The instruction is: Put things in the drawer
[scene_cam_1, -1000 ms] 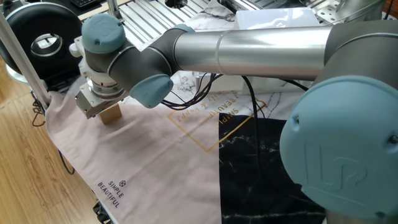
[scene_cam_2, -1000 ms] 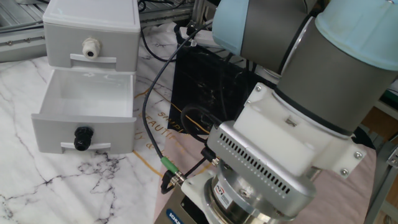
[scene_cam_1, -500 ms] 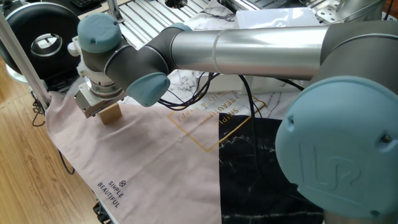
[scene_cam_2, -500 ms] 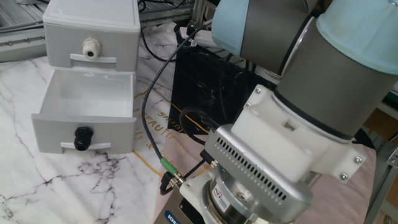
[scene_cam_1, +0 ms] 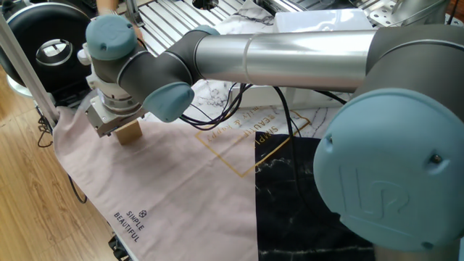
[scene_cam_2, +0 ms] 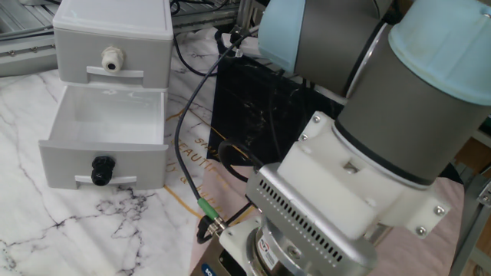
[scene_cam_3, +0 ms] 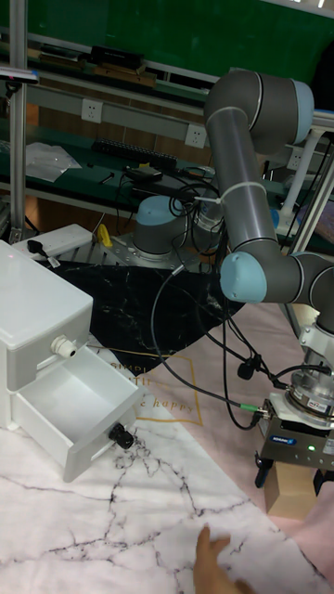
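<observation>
One small light-brown wooden block [scene_cam_1: 129,131], roughly cubic and plain, sits on the pale pink cloth [scene_cam_1: 174,188] at the near left of the desk in one fixed view, directly beneath the tool [scene_cam_1: 116,129]. The tool's grey body comes down onto the block's top and left side, so only the block's lower right part shows there. In the tall fixed view the same block [scene_cam_3: 289,485] stands upright under the tool [scene_cam_3: 289,475], with a dark finger [scene_cam_3: 264,469] against its left face; the right finger is cut off at the picture's edge. The tool appears clenched on the block, which touches the cloth or sits just above it; I cannot tell which.

Well apart, at the far left in the other fixed view, the white boxy tabletop cabinet [scene_cam_2: 115,31] rests on marble-patterned desk surface [scene_cam_2: 54,230]. Its lower white sliding drawer [scene_cam_2: 103,157], with a small dark round knob [scene_cam_2: 100,168], is pulled out.
</observation>
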`<state>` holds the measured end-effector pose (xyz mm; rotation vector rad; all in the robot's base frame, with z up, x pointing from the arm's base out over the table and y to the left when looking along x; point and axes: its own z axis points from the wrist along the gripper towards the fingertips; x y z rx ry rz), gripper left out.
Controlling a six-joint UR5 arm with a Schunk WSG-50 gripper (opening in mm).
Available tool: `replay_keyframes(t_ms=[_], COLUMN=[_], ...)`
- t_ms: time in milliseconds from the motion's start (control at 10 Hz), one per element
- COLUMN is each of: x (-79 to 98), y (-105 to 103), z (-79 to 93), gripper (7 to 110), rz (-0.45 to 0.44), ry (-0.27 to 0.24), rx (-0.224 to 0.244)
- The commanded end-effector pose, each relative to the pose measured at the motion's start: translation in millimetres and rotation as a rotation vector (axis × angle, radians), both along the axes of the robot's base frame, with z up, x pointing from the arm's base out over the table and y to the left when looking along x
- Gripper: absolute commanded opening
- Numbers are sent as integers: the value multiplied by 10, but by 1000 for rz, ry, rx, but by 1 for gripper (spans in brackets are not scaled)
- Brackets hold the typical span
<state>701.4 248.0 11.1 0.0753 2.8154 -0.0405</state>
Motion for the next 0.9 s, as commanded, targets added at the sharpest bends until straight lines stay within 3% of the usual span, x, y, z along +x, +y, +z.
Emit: replay_keyframes(t_ms=[0, 600, 800], x=[-8, 65, 12], y=[15, 31, 52], z=[-25, -6, -31], gripper=[7, 7, 7], rz=[-10, 14, 16], ry=[15, -18, -10], rx=[12, -12, -17])
